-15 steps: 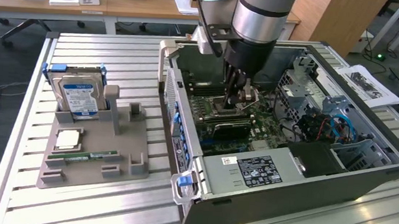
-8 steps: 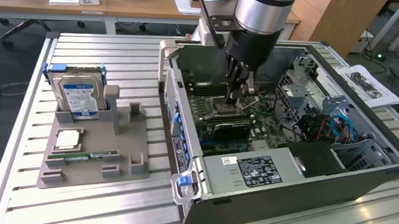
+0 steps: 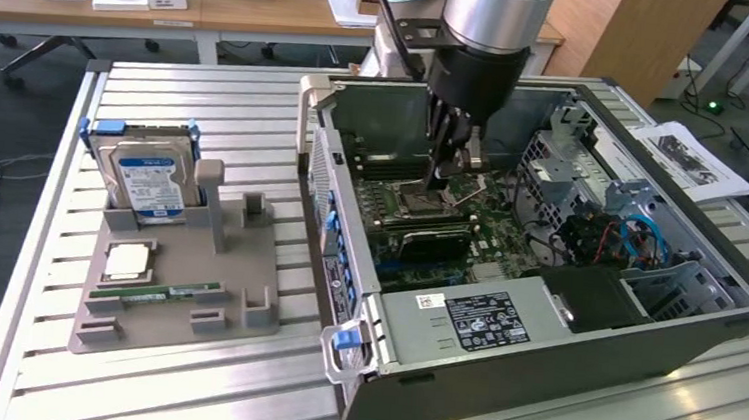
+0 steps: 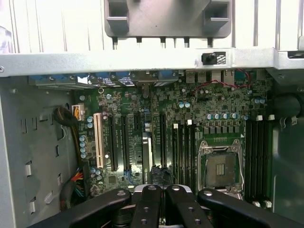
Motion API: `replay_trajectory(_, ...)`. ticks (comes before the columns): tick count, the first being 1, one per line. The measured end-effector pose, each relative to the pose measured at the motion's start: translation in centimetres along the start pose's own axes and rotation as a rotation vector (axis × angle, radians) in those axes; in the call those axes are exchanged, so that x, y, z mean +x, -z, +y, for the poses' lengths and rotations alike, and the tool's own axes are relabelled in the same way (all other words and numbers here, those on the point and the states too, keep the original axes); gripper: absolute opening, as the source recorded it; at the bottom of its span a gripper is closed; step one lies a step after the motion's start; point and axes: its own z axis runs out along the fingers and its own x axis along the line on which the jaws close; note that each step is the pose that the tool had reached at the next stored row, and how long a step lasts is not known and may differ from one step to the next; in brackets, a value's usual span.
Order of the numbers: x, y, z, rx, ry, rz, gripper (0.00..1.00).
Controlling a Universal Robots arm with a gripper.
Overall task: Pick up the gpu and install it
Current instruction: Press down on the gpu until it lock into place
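Tool (image 3: 447, 176) shut over motherboard (image 4: 190, 123); exterior view: hard drive (image 3: 149, 180).

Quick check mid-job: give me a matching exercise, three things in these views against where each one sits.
Things:
1. hard drive
2. memory stick
3. pincer

Places:
A. inside the open computer case, over the circuit board
B. standing upright in the grey holder
C. lying flat on the grey holder

Pairs: 1-B, 2-C, 3-A
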Motion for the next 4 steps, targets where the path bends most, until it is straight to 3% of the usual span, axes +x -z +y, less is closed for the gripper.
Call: replay_trajectory(4,0.00,0.01,0.00,-0.0001,0.000,0.0003,0.11)
